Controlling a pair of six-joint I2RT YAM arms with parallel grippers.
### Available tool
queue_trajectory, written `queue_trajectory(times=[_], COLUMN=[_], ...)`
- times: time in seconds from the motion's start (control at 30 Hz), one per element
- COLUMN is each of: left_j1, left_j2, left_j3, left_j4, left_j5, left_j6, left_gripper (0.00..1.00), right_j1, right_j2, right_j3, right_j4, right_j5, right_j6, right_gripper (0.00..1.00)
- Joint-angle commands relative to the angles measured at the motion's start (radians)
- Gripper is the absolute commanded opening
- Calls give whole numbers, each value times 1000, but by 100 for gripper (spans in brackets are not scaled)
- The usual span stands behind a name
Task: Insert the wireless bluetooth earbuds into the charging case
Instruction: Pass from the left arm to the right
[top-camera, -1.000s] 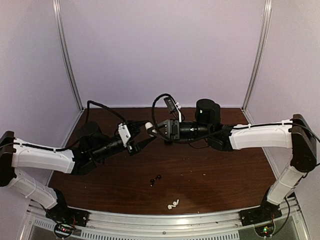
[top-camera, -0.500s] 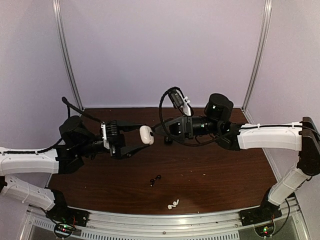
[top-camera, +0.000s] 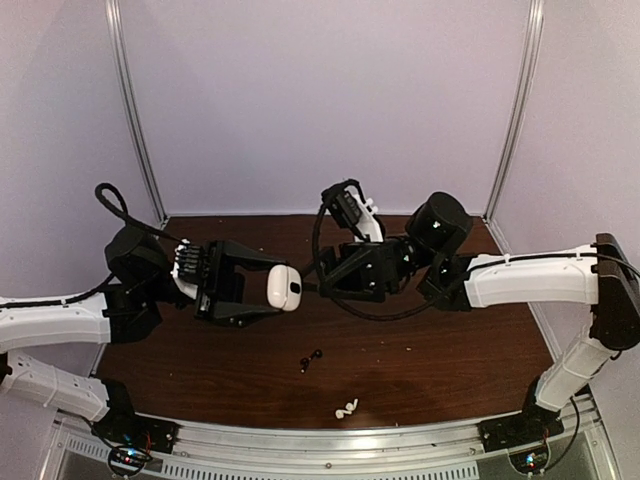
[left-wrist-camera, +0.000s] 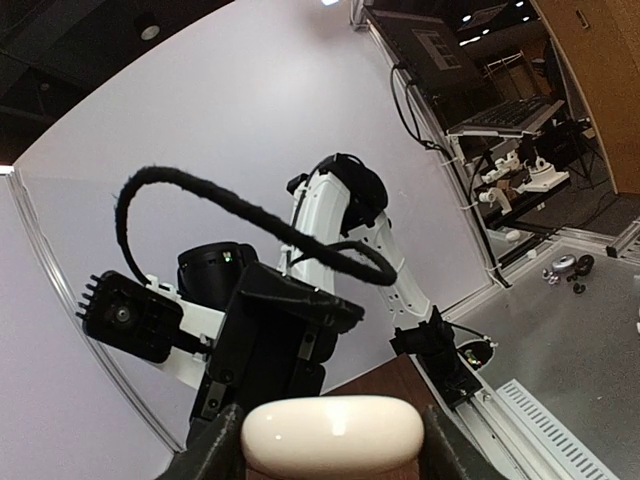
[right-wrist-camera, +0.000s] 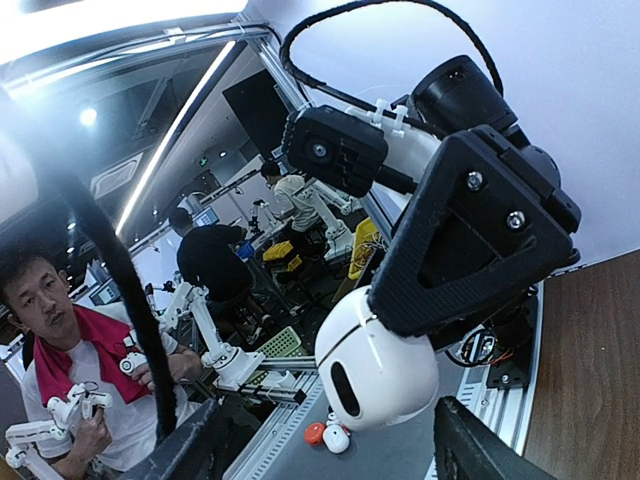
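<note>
While the left gripper (top-camera: 276, 288) clamps the white charging case (top-camera: 284, 289) end to end, long axis running finger to finger and dark-slotted face toward the right gripper (top-camera: 325, 281), that one gapes empty beside it. A second ago both met at the case; now they stand apart. Glossy and rounded, it hangs above the table (top-camera: 450, 340), black earbuds (top-camera: 311, 360) and white earbuds (top-camera: 346, 408) lying below.

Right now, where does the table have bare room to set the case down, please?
Bare table lies right of the black earbuds, out to the right edge, and at the near left corner. Crowded: the near middle, with the white earbuds, and beneath the held charging case.
</note>
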Motion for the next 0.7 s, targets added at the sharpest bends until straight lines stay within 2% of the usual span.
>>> queue_trajectory(times=[0.0, 0.1, 0.53, 0.67], left_j1=[-5, -5, -14, -13], left_j2=[13, 19, 51, 56], left_j3=[36, 40, 57, 57], left_j4=[65, 79, 105, 109], left_j5=[58, 70, 94, 94], left_j6=[-35, -42, -51, -51], left_gripper=[22, 21, 18, 17], right_j1=[21, 32, 60, 61], right_j2=[29, 50, 177, 189], right_j3=[45, 55, 99, 109], right_j4=[80, 114, 581, 578], right_j5=[-43, -49, -79, -76], right_j6=[50, 80, 448, 458], right_gripper=[70, 68, 45, 42])
